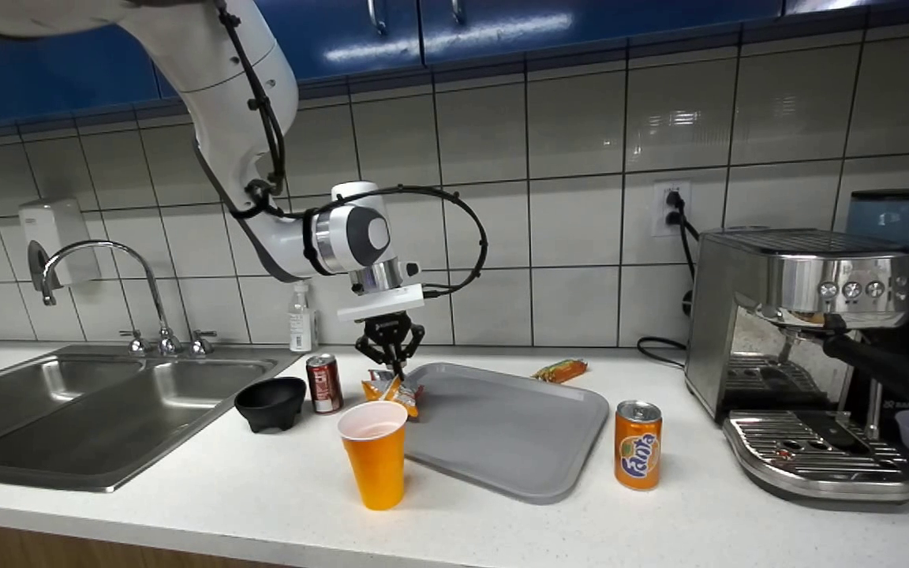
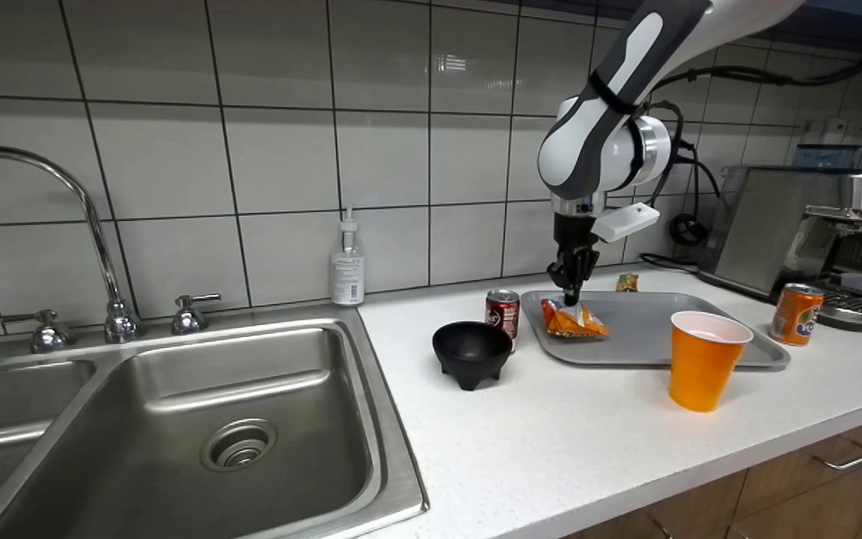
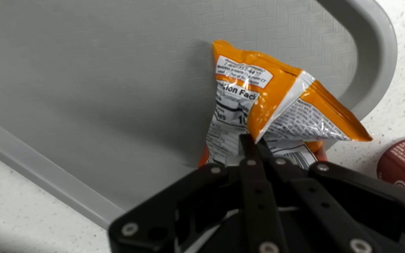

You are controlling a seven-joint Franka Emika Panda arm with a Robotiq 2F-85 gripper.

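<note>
The gripper (image 3: 254, 140) is closed, its tips pinching a fold of the orange snack bag (image 3: 276, 102) over the tray (image 1: 502, 434), by the end nearest the dark red can (image 1: 323, 383), one flap reaching past the rim in the wrist view. On the white surface (image 1: 502, 528), that can and a black bowl (image 1: 271, 402) stand between tray and sink (image 2: 384, 419), with a paper cup (image 1: 375, 465) toward the surface's front edge. An orange can (image 1: 638, 446) stands off the tray's opposite end, and a small packet (image 1: 561, 371) lies just off its back edge.

Glossy packet (image 3: 272, 95), apparently plastic film
</note>
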